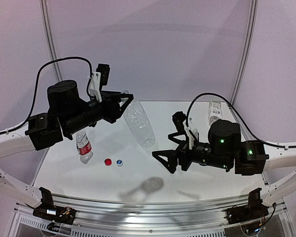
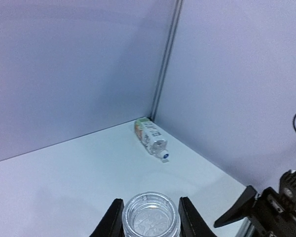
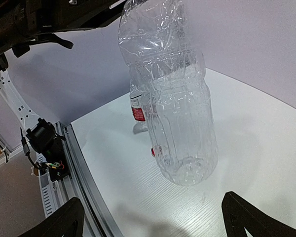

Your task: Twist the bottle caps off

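Note:
My left gripper (image 1: pixel 128 101) is shut on the neck of the slim ribbed clear bottle (image 1: pixel 139 124) and holds it tilted, base down toward the table's middle. In the left wrist view its mouth (image 2: pixel 150 215) is open, with no cap, between my fingers (image 2: pixel 111 223). A red cap (image 1: pixel 108 161) and a white-and-blue cap (image 1: pixel 119 162) lie loose on the table. The small red-labelled bottle (image 1: pixel 84 146) is beside them. The white-and-green-labelled bottle (image 2: pixel 149 134) lies at the far corner with its cap (image 2: pixel 165 156) on. My right gripper (image 1: pixel 168 146) stands open and empty just short of the ribbed bottle (image 3: pixel 172 98).
Purple walls enclose the white table (image 1: pixel 197 175) at the back and both sides, with a corner post (image 2: pixel 163 74). A metal rail (image 1: pixel 153 205) runs along the near edge. The held bottle's shadow (image 1: pixel 148 186) falls on the front of the table.

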Available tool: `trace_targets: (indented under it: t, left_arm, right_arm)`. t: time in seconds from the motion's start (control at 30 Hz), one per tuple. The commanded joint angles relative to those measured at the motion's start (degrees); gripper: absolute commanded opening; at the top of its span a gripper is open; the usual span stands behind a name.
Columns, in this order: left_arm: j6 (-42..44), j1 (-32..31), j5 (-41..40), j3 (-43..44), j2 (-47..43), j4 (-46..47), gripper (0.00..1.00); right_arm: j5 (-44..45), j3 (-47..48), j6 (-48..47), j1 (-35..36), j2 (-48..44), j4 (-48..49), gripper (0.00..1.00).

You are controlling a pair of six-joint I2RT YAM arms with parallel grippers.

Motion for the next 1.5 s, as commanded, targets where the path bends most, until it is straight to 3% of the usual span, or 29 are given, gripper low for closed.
trace_targets:
  t: [0.0,0.17,0.6,0.73,1.33,1.47]
  left_arm:
    - [6.91,0.88,-11.0,-0.35,2.04,-1.71,0.08]
    - [9.85,2.93,-16.52,-1.56,6.44,-0.5,0.09]
    - [10.98,9.31,-19.84,-9.97,17.55,16.82,0.09]
    - [10.8,10.03,-21.14,-10.66,19.93,17.94,0.11]
    - [8.74,9.96,-23.95,-13.75,21.26,19.3,0.33]
    - [8.71,9.92,-23.08,-14.33,20.93,19.47,0.44]
  right_arm:
    - [3.1,0.61,0.58,-0.03,-1.17,-1.35,0.99]
    - [3.37,0.62,0.49,-0.01,-1.16,-1.26,0.99]
    - [4.05,-0.43,0.49,-0.03,-2.87,-0.74,0.99]
    - [3.97,-0.3,0.42,0.03,-2.7,-0.6,0.99]
    - [2.97,-0.39,0.52,-0.03,-2.52,-0.31,0.99]
    - [2.96,-0.46,0.49,0.02,-2.61,-0.06,0.99]
